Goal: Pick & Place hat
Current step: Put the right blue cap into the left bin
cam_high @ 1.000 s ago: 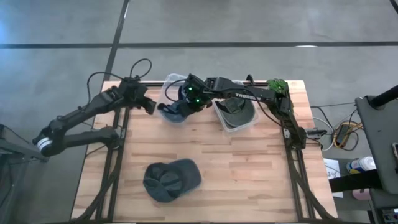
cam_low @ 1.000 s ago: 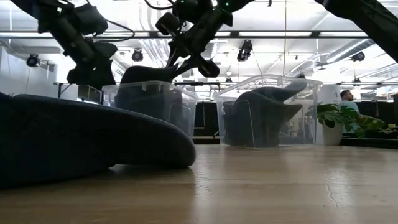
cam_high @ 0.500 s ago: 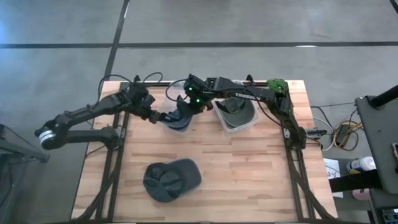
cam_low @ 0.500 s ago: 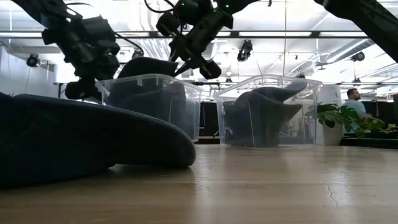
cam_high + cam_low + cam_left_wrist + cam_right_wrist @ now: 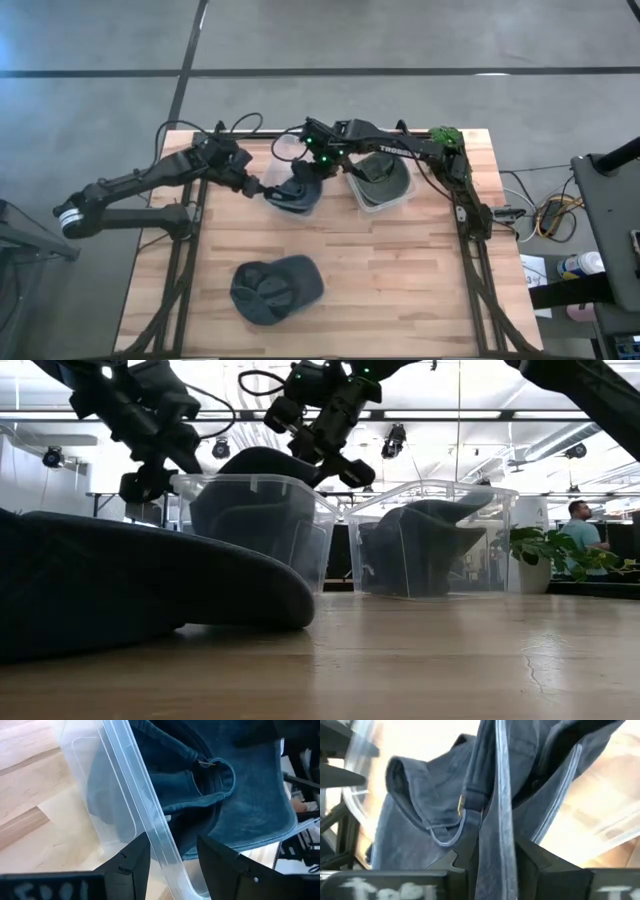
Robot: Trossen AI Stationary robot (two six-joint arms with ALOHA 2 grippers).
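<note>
A blue denim hat (image 5: 297, 187) sits in a clear plastic bin (image 5: 272, 197) near the table's far edge, its crown (image 5: 262, 464) bulging above the rim. My right gripper (image 5: 318, 160) is above the bin's far right side, shut on the hat (image 5: 420, 820). My left gripper (image 5: 253, 186) is at the bin's left rim (image 5: 131, 795), astride the wall. A second clear bin (image 5: 402, 196) to the right holds a grey-green hat (image 5: 380, 176). A dark hat (image 5: 275, 290) lies flat on the table near the near edge. My left gripper is part open around the clear bin's left rim (image 5: 156, 851), one finger (image 5: 131, 865) outside the wall and one (image 5: 220, 865) inside. It comes slanting down from the table's left. The bin stands on the table. My right gripper pinches a fold of the blue hat's cloth (image 5: 496, 840) between its two fingers, beside the back strap with its brass buckle (image 5: 461, 805). It comes from above, slanting from the right. The hat hangs below it into the bin.
The second bin (image 5: 430, 540) stands close to the right of the first. The dark hat (image 5: 130, 585) fills the low view's near left. Bare wood lies between the bins and that hat. A person (image 5: 575, 525) and a plant show beyond the table.
My left gripper has moved right and toward the near edge, coming onto the bin's left rim. The bin has slid toward the near edge and a little right. My right gripper has shifted slightly right with the hat, whose crown now bulges above the rim.
</note>
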